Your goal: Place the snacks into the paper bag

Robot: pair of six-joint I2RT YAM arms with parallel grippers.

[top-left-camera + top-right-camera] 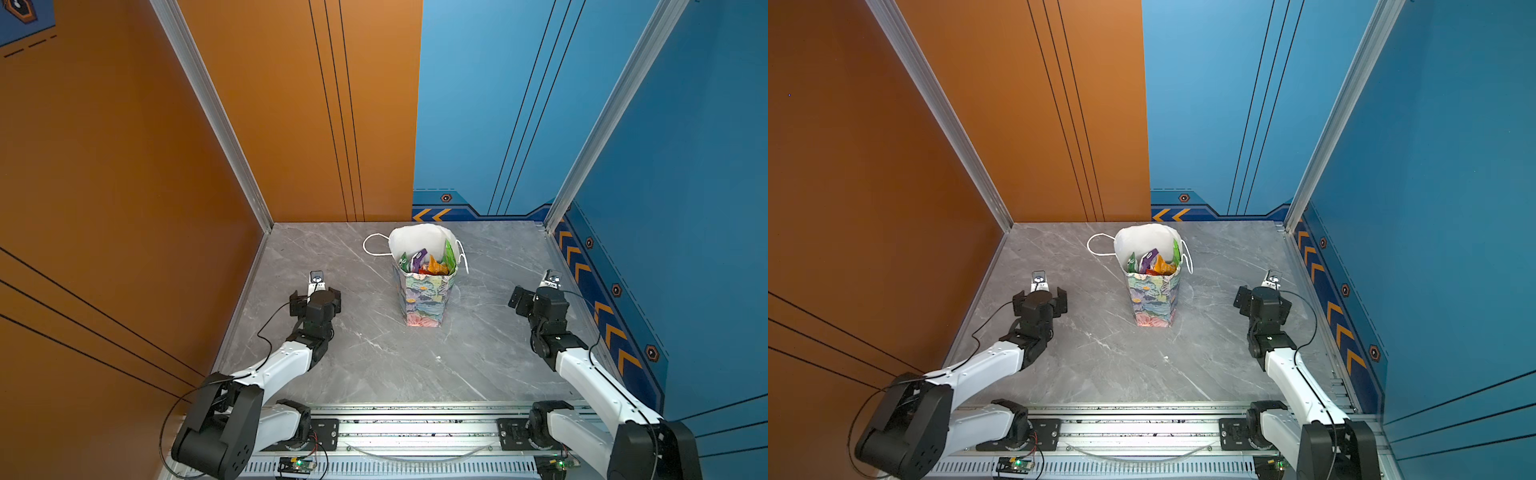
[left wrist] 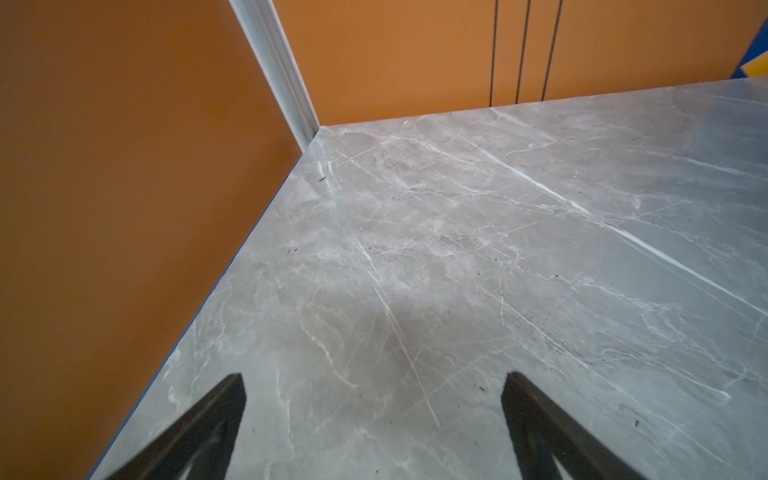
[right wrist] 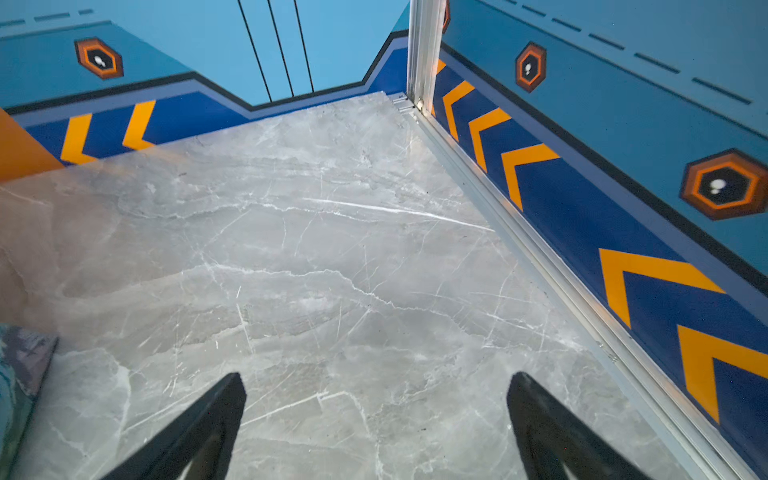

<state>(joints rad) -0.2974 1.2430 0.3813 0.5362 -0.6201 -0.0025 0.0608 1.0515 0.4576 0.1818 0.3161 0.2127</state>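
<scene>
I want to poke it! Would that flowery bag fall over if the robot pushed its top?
Probably it would tip: the paper bag stands tall on a base narrower than its open top. The snacks inside may steady it slightly, though such packets look light. Its paper walls would likely dent; the rim bows outward.

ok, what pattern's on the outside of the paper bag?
Pastel floral print on the paper bag: greens, blues, pink flowers. Clearest in a top view.

The floral paper bag (image 1: 424, 299) is standing upright and open toward the back of the table (image 1: 374, 365). The snacks (image 1: 430, 264) are sitting inside it, green, purple, orange.
</scene>
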